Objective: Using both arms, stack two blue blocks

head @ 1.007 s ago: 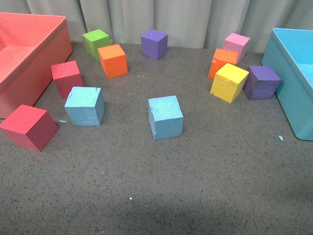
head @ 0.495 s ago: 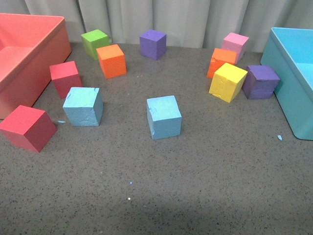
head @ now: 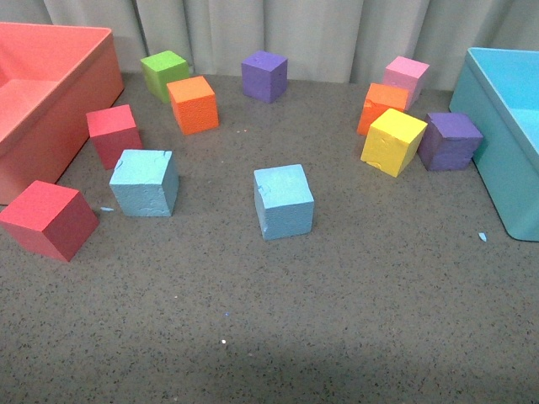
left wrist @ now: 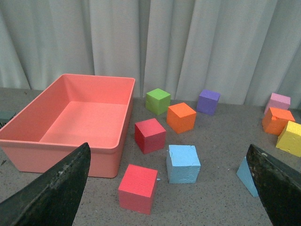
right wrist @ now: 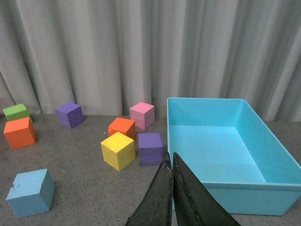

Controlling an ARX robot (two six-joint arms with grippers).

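One blue block [left wrist: 183, 164] sits ahead of the wide-apart left pincer [left wrist: 167, 147], the second block [right wrist: 30, 193] well off the closed right pincer [right wrist: 171, 157]; light, crumbly foam, likely best pinched gently across flat faces.

**Eleven cubes, two bins**

We count two sky-blue foam cubes [head: 144, 183] [head: 284, 201], two red foam cubes [head: 114, 135] [head: 49, 219], two orange foam cubes [head: 194, 104] [head: 381, 105] and two purple foam cubes [head: 264, 76] [head: 450, 141]. We count one green foam cube [head: 165, 74], one pink foam cube [head: 407, 77] and one yellow foam cube [head: 392, 140]. We also count one coral-pink plastic bin [head: 59, 126] and one light-blue plastic bin [head: 497, 164].
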